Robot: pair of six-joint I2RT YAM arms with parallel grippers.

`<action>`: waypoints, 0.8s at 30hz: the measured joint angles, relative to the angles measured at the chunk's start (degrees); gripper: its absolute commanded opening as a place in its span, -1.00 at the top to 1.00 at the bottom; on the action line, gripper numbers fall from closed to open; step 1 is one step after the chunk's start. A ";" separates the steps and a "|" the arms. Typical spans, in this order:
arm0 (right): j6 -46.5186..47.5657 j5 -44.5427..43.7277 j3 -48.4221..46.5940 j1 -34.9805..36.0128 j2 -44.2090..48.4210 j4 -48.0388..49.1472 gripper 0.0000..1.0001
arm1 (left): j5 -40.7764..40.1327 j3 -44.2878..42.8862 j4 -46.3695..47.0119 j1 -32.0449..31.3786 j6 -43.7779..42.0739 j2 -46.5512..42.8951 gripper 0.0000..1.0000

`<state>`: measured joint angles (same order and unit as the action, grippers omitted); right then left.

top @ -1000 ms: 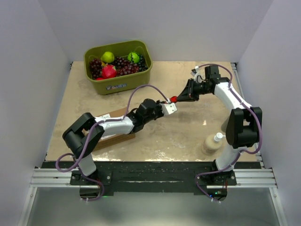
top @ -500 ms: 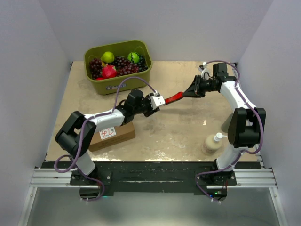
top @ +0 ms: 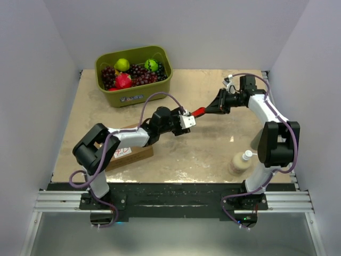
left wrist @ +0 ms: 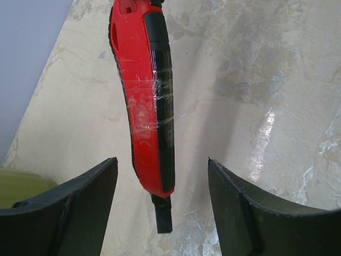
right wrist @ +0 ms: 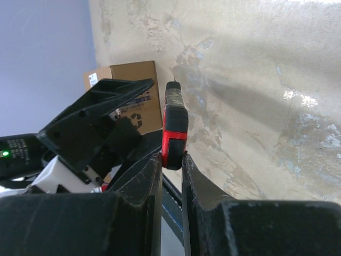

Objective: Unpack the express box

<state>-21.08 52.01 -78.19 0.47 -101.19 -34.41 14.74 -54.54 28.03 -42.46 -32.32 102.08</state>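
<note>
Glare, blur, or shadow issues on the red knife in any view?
Left wrist: red knife sharp, tape on it glints; white glare streak on the table beside it. Right wrist: knife in focus, the right gripper's fingers dark and underexposed. Top external: even light, no blur, knife small.

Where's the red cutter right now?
The cutter is mid-table in the top view, held by the right gripper, its tip between the left gripper's open fingers.

Inventory: one express box [top: 130, 153]; one red-handled knife [left wrist: 146, 96]; one olive-green bin [top: 139, 89]; one bottle [top: 241, 161]; one table [top: 213, 144]. Bin contents: two green fruits [top: 122, 64], one red fruit [top: 123, 81], dark grapes [top: 141, 74] (individual berries too small to count). Manipulators: two arms [top: 128, 140]; one left hand [top: 189, 119], one right hand [top: 208, 110].
</note>
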 measured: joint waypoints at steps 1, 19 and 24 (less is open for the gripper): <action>-0.17 0.24 0.00 0.00 -0.07 0.02 1.00 | -0.83 -0.28 0.31 -0.13 -0.24 0.79 -0.32; -1.92 1.92 -0.46 0.07 -1.86 0.87 0.21 | -9.81 -7.06 -1.51 -1.01 -5.27 7.85 1.00; 10.32 1.51 -12.57 -0.02 -4.76 -5.20 -0.33 | 3.82 -10.67 -15.61 4.00 -4.61 6.14 1.00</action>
<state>-10.76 53.52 -90.76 0.45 -105.95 -39.62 18.57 -65.21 12.43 -38.46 -36.93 108.22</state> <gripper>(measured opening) 0.443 0.393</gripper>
